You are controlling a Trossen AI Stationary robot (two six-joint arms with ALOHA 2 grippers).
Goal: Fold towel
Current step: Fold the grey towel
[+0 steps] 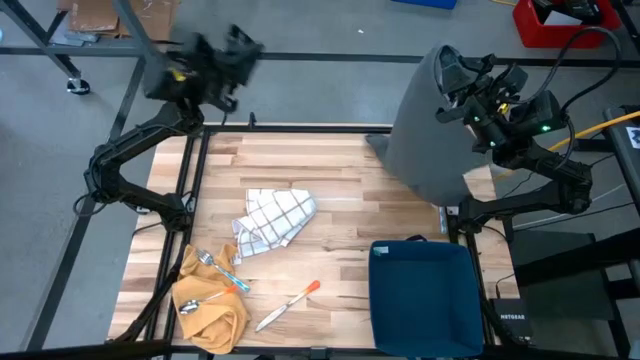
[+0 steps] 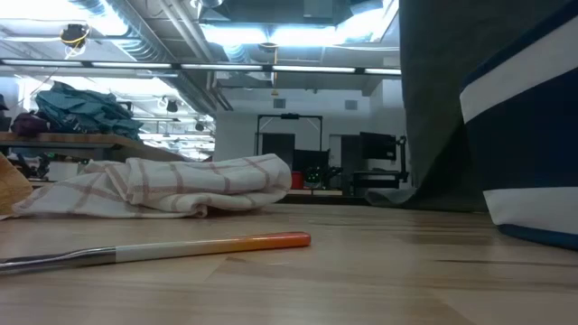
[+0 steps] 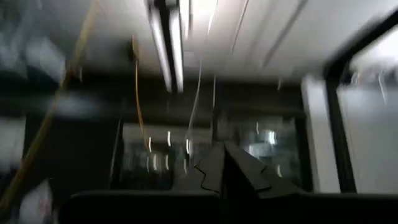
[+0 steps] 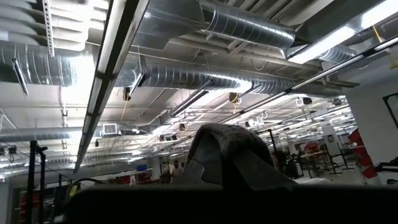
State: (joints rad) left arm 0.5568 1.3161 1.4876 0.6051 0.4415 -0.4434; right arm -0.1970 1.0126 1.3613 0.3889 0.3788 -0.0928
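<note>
Right gripper [image 1: 470, 92] aloft, clutching gray towel [image 1: 425, 130]

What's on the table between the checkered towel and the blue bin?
Only bare wood, in the high view: the checkered towel and the blue bin have nothing between them. The orange-handled knife lies nearer the front edge.

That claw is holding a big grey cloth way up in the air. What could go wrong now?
The grey towel hangs from the right claw by one spot, so it might slip free or land crumpled. Its lower edge drapes near the blue bin and could snag there. The left claw is raised far off, so it cannot steady the towel yet.
</note>
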